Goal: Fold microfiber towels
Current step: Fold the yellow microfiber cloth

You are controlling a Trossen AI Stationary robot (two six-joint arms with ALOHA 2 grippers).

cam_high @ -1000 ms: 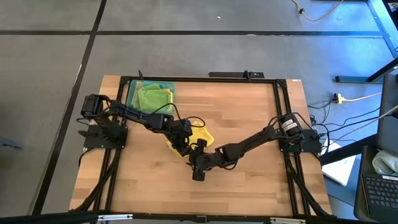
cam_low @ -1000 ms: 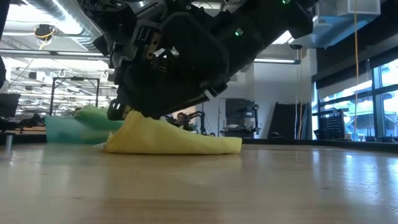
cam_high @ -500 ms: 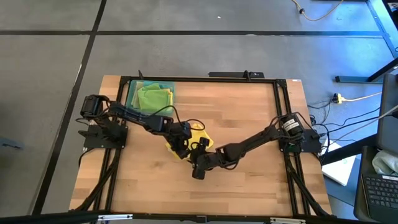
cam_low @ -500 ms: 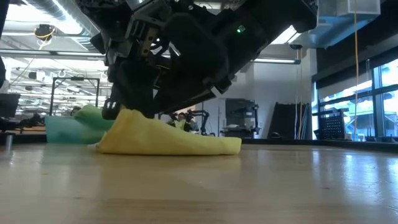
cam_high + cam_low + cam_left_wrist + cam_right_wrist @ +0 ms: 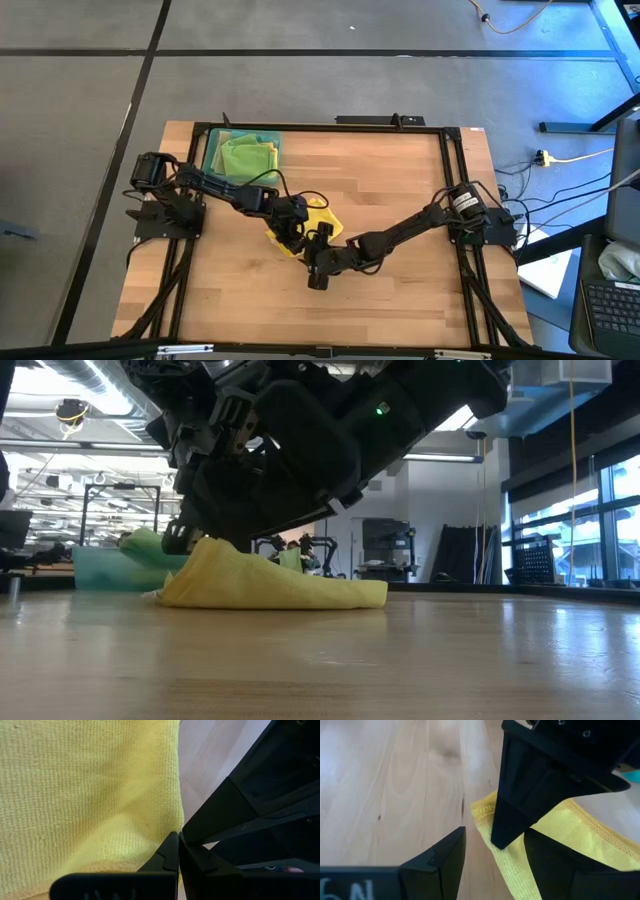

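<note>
While your left tool (image 5: 291,238) pinches the yellow towel's (image 5: 322,214) near corner, your right tool (image 5: 492,851) stands spread beside it. Lifting unevenly could, I judge, drag the cloth across the table (image 5: 400,180) and spoil the fold.

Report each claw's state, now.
Left claw: closed, pressing on the yellow towel.
Right claw: open, straddling the towel's edge.
</note>
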